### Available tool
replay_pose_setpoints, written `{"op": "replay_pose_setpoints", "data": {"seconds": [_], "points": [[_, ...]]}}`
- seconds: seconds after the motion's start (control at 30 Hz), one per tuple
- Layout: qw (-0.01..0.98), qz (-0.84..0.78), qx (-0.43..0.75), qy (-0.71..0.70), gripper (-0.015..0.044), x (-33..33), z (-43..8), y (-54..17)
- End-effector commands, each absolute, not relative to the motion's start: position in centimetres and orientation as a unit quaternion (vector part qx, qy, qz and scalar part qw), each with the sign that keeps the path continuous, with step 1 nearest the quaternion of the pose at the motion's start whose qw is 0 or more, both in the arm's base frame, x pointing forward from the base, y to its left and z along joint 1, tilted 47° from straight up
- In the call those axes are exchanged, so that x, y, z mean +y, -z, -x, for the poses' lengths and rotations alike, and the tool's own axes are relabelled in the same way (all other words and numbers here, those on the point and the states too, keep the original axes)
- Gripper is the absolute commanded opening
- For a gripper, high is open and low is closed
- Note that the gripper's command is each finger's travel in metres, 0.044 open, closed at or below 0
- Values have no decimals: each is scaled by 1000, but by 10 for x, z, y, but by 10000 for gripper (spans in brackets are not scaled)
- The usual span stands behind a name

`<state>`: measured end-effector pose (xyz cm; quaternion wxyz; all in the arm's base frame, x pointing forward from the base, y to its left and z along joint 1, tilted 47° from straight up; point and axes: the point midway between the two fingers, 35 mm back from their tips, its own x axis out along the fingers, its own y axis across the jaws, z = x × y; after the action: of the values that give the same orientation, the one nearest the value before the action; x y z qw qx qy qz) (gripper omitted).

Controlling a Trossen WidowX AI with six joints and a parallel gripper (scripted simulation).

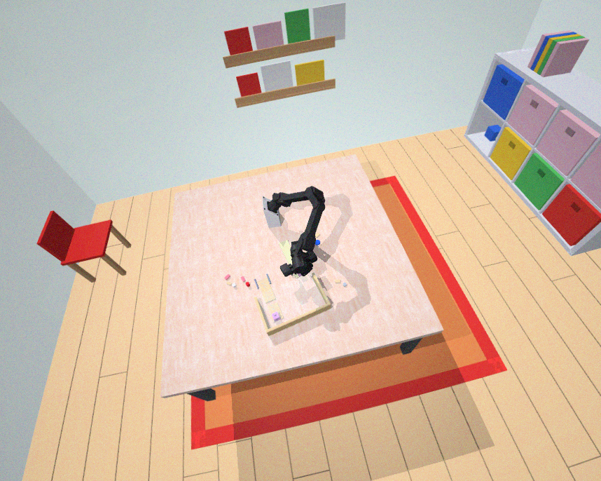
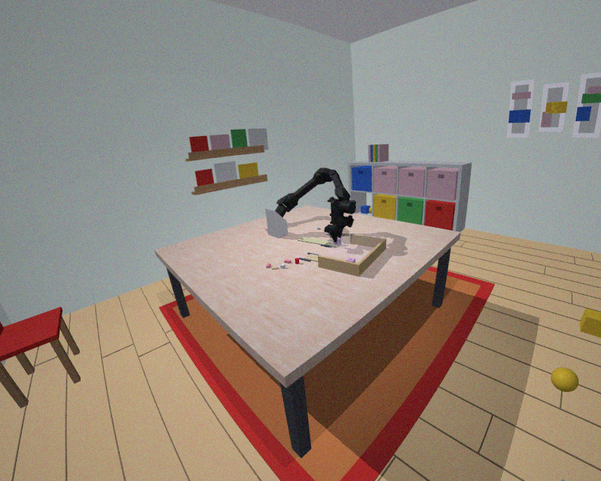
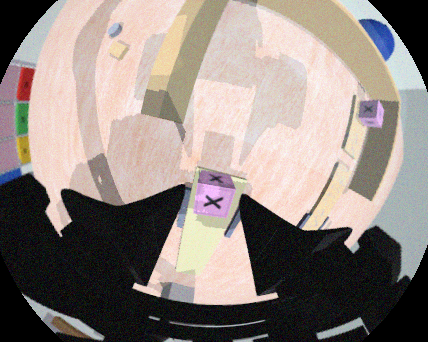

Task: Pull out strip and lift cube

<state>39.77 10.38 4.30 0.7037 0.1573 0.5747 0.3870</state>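
A lilac cube (image 3: 213, 201) marked with a black X sits on the far end of a pale yellow-green strip (image 1: 285, 251) (image 3: 196, 240), which shows no break. My gripper (image 2: 333, 239) (image 3: 213, 194) is partly open, pointing down, its fingertips on either side of this cube with a small gap at each side. In the top view the arm hides this cube almost fully. A second lilac X cube (image 1: 276, 316) (image 2: 351, 259) (image 3: 370, 113) stands inside the wooden wall. It is on the far piece of another strip; a gap parts that from the near piece (image 1: 267, 290) (image 3: 330, 192).
A low wooden wall (image 1: 300, 318) (image 2: 338, 263) (image 3: 201, 55) surrounds the far area on three sides. Thin blue-grey rails flank both strips. Small pink, red and pale blocks lie left of the wall; a blue piece (image 1: 317, 242) lies beside the arm, and a small tan block (image 3: 119, 50) outside the wall.
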Motion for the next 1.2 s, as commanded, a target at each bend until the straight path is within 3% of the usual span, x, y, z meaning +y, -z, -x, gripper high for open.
{"op": "replay_pose_setpoints", "data": {"seconds": [0.0, 0.23, 0.33, 0.63, 0.77, 1.17], "points": [[702, -161, 576, -386, 250, 107, -397, -38], [702, -162, 576, -386, 250, 114, -397, -32], [703, -158, 575, -388, 171, 113, -397, -35], [703, -158, 575, -388, 111, 113, -397, -35], [703, -158, 575, -387, 6, 111, -395, -36], [701, -161, 578, -385, 0, 74, -341, -49]]}}
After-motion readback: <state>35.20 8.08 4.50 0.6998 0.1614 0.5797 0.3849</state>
